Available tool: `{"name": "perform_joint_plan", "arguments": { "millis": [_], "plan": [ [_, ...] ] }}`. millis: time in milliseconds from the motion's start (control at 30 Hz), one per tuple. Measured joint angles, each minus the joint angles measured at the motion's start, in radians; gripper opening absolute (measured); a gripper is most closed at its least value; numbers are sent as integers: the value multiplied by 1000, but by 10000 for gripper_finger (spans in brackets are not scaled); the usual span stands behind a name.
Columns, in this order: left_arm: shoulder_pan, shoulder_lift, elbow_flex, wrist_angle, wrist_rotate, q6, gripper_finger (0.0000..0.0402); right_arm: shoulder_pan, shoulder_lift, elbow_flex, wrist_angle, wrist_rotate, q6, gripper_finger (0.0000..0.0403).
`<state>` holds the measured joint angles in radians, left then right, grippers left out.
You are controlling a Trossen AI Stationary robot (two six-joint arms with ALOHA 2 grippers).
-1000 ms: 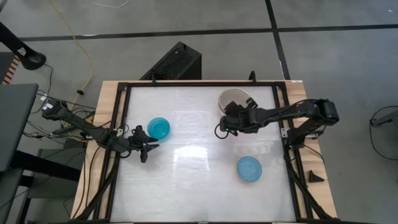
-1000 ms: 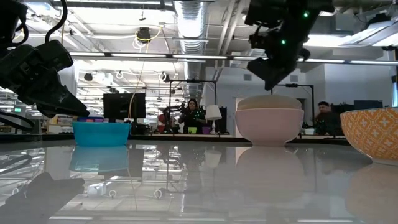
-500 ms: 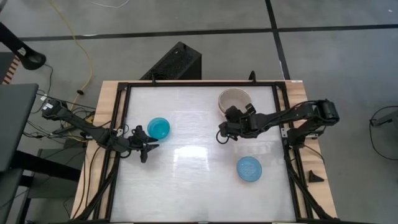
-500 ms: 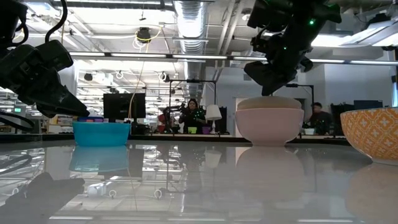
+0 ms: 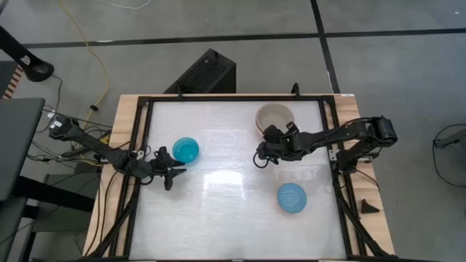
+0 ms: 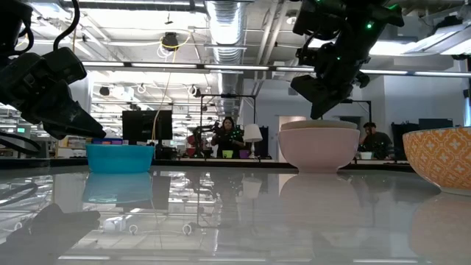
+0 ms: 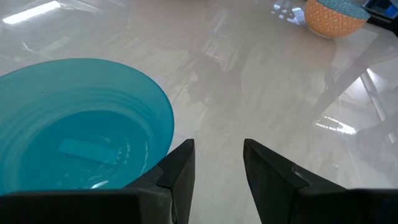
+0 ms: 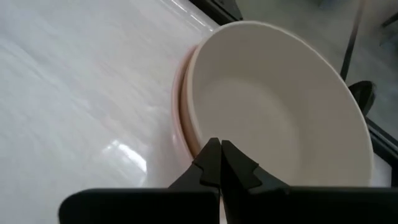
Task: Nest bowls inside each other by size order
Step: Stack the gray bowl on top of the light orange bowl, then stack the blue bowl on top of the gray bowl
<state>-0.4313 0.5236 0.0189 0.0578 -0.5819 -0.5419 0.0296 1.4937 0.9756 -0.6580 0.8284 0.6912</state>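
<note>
A teal bowl [image 5: 186,150] stands upright at the table's left; it also shows in the left wrist view [image 7: 74,124]. My left gripper [image 5: 175,166] is open and empty just beside the bowl's near rim [image 7: 217,162]. A beige bowl [image 8: 273,106] sits inside a pinkish bowl [image 8: 180,93] at the far right [image 5: 274,116]. My right gripper [image 5: 261,155] is shut on the beige bowl's near rim, holding it at this stack [image 8: 218,158]. A light blue bowl with an orange patterned outside [image 5: 292,198] stands upright at the near right.
A black frame [image 5: 218,98] runs around the white tabletop. There is free room across the table's middle and near left. In the low view people [image 6: 227,136] show in the room beyond the table.
My right gripper has dipped slightly lower at the bowl stack. The beige bowl, which stood higher above the pinkish bowl's rim, now sits lower and level inside it.
</note>
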Motion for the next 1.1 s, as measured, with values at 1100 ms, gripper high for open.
{"name": "perform_joint_plan", "arguments": {
  "millis": [1100],
  "plan": [
    [0, 0, 0, 0, 0, 0, 125, 561, -2, 310, -317, -647, 517, 39]
  ]
}}
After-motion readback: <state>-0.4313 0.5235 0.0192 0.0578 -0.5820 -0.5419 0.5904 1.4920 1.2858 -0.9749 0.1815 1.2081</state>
